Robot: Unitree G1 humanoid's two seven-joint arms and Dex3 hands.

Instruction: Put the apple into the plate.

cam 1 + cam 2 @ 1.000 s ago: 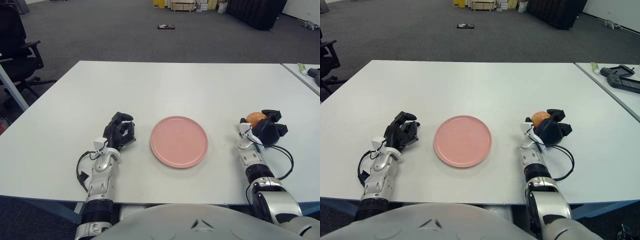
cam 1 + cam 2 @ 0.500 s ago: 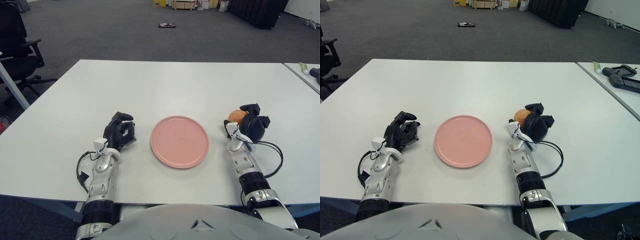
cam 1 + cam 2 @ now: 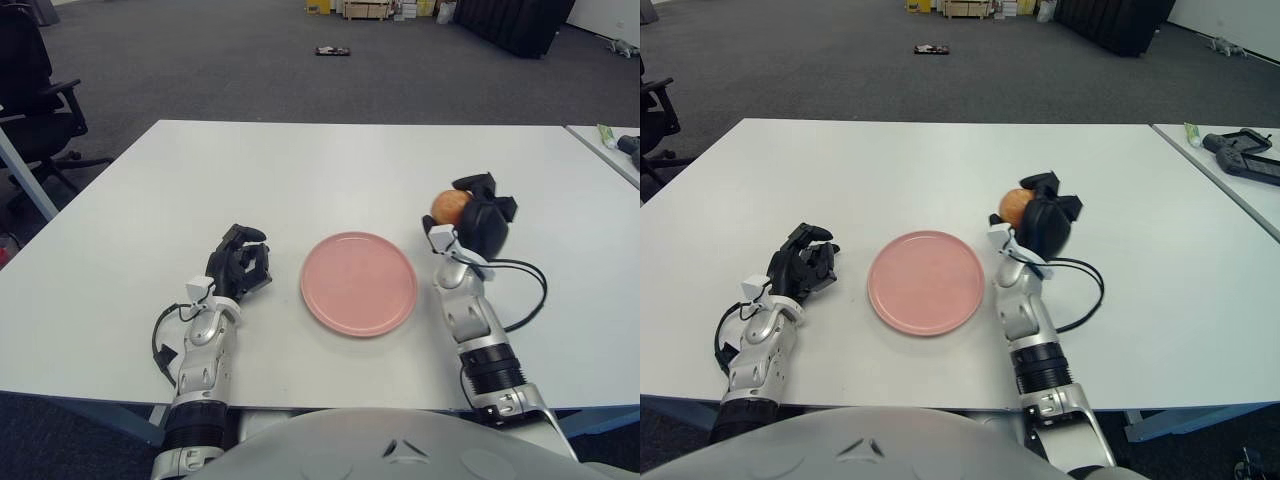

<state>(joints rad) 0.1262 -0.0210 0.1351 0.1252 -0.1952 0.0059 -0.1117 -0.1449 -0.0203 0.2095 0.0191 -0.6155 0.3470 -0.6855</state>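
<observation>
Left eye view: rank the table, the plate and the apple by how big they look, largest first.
1. Table, by far the largest.
2. Plate.
3. Apple, smallest; the right hand holding it hides part of it, but the order is not in doubt.

Apple (image 3: pixel 449 206): orange-red, round, gripped in right hand (image 3: pixel 478 218), fingers wrapped round it, only left side showing. Sits just beyond right rim of plate, apart from it. Plate (image 3: pixel 358 282): pink, round, shallow, flat on white table, near front edge, centred.
</observation>
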